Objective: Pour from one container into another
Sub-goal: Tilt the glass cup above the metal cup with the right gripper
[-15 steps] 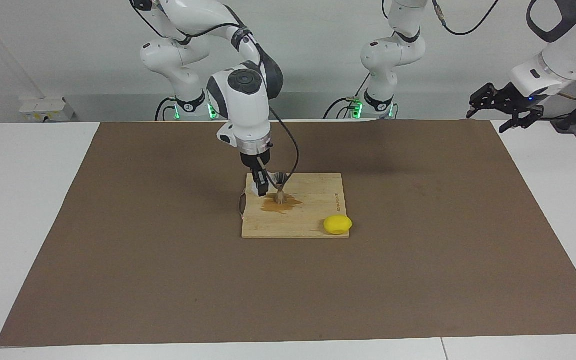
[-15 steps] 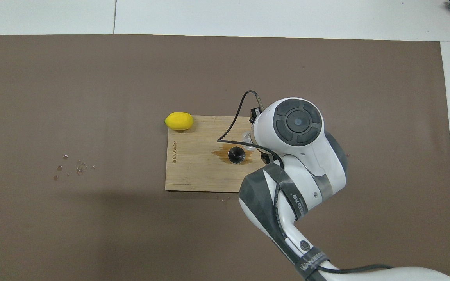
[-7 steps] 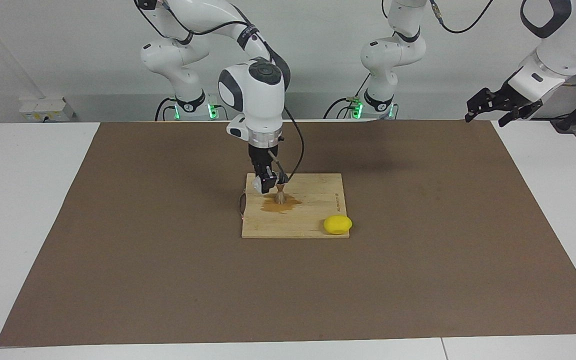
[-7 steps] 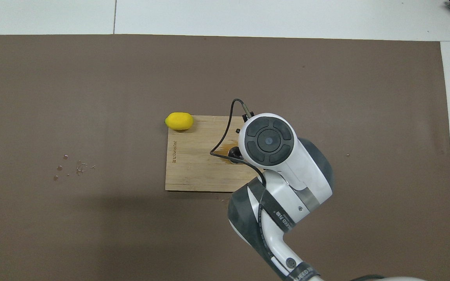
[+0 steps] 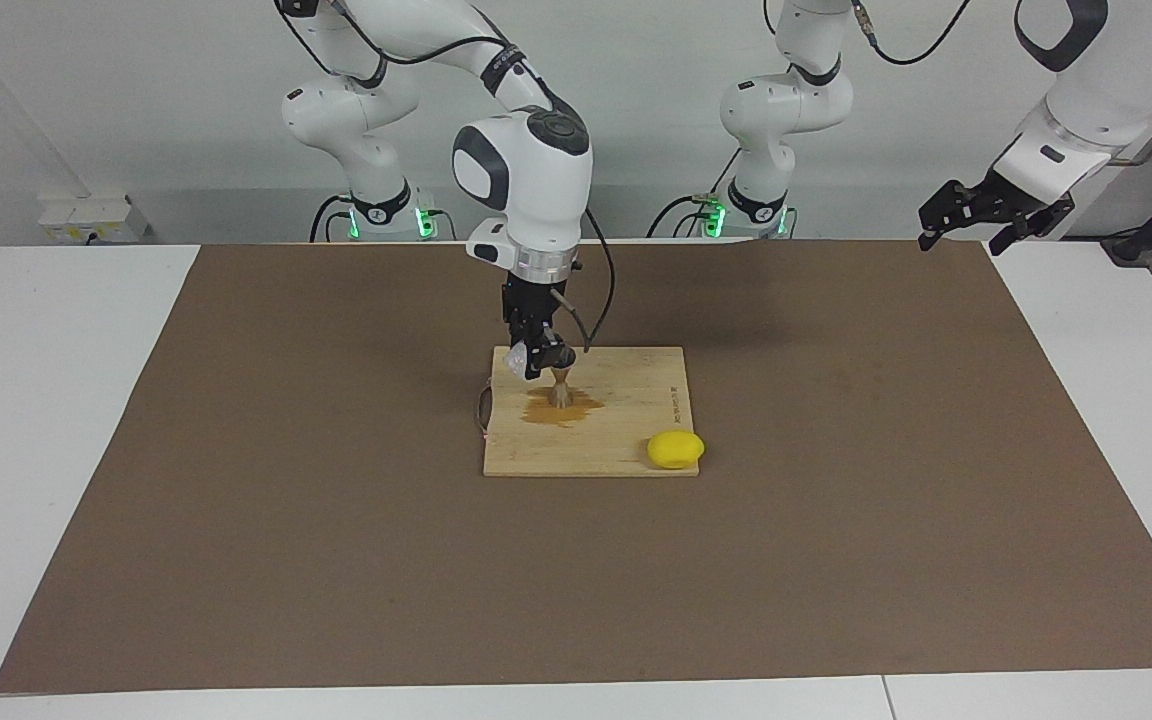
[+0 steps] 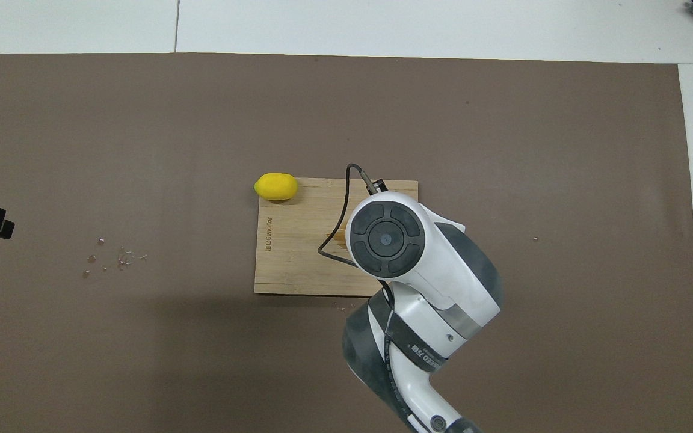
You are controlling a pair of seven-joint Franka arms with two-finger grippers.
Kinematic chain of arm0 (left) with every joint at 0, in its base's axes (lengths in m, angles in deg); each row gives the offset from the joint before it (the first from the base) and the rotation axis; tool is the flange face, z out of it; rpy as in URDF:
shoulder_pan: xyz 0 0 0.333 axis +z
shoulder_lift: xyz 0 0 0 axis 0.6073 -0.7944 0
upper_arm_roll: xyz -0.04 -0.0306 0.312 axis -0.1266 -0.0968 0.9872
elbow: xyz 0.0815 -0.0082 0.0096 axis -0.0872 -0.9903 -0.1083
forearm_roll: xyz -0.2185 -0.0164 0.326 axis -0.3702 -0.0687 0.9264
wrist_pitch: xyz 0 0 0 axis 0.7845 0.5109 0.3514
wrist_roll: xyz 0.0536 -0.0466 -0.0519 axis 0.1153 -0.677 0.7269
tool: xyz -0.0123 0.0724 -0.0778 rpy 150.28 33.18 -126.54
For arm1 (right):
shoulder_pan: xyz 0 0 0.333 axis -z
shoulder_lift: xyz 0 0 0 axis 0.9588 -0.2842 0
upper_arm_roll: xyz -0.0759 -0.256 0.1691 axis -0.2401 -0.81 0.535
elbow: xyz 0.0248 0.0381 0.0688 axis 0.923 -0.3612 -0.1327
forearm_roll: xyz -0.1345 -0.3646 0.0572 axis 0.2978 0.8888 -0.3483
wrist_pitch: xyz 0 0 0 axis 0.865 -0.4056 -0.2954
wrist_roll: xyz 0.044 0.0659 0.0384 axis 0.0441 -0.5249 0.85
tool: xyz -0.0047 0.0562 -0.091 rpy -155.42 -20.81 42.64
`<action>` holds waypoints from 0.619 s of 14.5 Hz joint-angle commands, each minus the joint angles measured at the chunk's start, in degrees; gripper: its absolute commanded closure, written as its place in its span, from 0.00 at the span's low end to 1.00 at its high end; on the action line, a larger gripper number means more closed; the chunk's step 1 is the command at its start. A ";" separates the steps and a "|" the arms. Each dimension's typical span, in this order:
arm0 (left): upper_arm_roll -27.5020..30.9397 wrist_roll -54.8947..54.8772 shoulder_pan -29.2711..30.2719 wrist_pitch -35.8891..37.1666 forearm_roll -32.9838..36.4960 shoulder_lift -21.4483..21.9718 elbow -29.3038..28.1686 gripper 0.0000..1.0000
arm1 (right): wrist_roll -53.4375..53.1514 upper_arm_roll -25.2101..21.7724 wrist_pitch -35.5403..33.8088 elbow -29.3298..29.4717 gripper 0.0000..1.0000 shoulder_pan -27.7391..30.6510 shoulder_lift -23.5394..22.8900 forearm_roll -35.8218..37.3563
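The brown mat is spread over most of the white table, and the wooden board is seen lying at its middle. The right arm is brought in over the board, and in the overhead view its wrist housing blankets everything beneath it (glass and jigger are both lost there). The facing view fills the gap: the right gripper is pinched on the clear glass cup, which is held tipped above the board, right beside the metal jigger. The jigger is stood upright in a brown spill on the board. A lemon is parked at the board's corner farthest from the robots, toward the left arm's end. The left gripper is held spread, waiting high off that end of the mat.
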 commanded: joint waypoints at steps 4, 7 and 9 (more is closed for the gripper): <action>2.96 2.31 -2.59 -0.98 1.15 0.44 0.87 0.00 | 0.46 0.17 -0.59 -1.54 1.00 0.42 1.67 0.43; 2.61 6.35 -2.32 -3.96 0.62 0.71 0.78 0.00 | 3.34 0.08 -0.32 -1.54 1.00 1.64 1.32 -7.20; 2.35 7.85 -1.80 -5.02 0.45 0.71 0.60 0.00 | 5.55 0.08 -0.41 -1.54 1.00 2.79 1.23 -10.90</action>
